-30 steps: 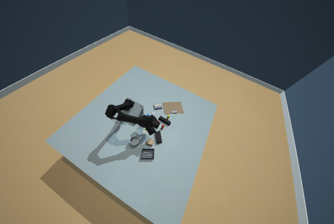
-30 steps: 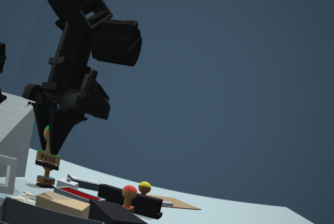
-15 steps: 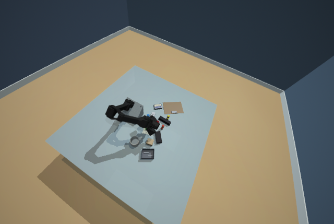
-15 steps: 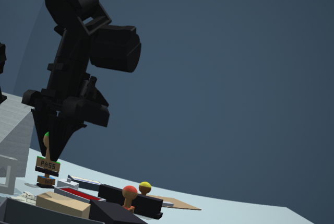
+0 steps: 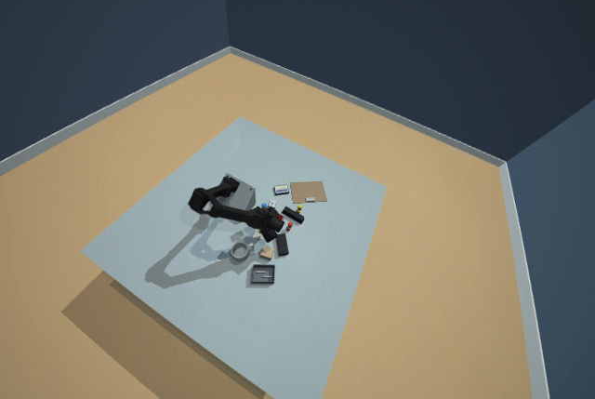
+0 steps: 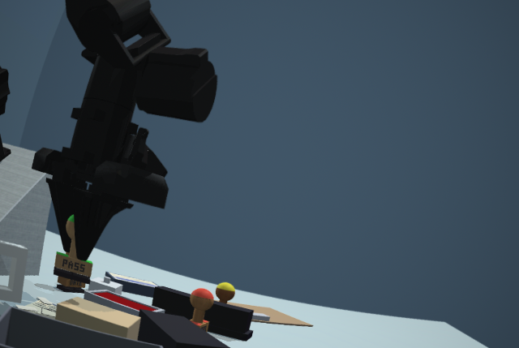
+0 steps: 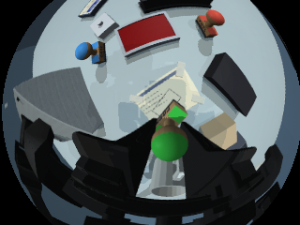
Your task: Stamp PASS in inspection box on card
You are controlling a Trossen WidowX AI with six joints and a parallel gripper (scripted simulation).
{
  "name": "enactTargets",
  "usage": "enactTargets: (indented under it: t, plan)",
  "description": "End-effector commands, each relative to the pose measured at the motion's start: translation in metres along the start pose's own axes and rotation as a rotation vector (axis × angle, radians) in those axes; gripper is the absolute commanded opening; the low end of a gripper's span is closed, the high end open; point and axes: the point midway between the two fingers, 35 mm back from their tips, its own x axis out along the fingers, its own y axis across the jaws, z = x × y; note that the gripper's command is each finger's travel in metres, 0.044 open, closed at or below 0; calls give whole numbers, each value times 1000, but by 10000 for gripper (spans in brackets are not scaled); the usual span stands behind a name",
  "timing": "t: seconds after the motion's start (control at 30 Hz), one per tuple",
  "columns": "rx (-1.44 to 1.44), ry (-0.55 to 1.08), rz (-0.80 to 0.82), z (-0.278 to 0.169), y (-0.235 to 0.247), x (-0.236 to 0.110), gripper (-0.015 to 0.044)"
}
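Observation:
My gripper (image 6: 78, 253) (image 7: 168, 124) (image 5: 264, 232) is shut on the stem of the PASS stamp (image 6: 73, 268) (image 7: 169, 144), a wooden stamp with a green knob and a "PASS" label. The stamp hangs upright, low over the white inspection card (image 7: 164, 92) (image 6: 38, 305). I cannot tell whether its face touches the card. The red ink pad (image 7: 146, 33) (image 6: 122, 300) lies just beyond the card. In the top view the arm hides the card and the stamp.
Blue-knob stamp (image 7: 85, 52) (image 5: 263, 205), red-knob stamp (image 7: 212, 22) (image 6: 201, 298) and yellow-knob stamp (image 6: 225, 291) stand nearby.

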Motion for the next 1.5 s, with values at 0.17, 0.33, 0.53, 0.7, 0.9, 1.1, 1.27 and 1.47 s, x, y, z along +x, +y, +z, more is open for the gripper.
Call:
enactTargets:
  t: [0.17,0.33,0.53,0.7,0.9,1.1,1.27,1.47]
  plan:
    - [-7,0,5,0,2,7,0]
    - [-7,-1,5,0,1,10,0]
    - [-7,-1,5,0,1,14,0]
    - [-7,-1,5,0,1,18,0]
    - [-7,-2,5,-1,1,22,0]
    - [-7,-2,5,-1,1,26,0]
    - [-7,-2,5,-1,1,29,0]
    - [-7,-2,5,-2,2,33,0]
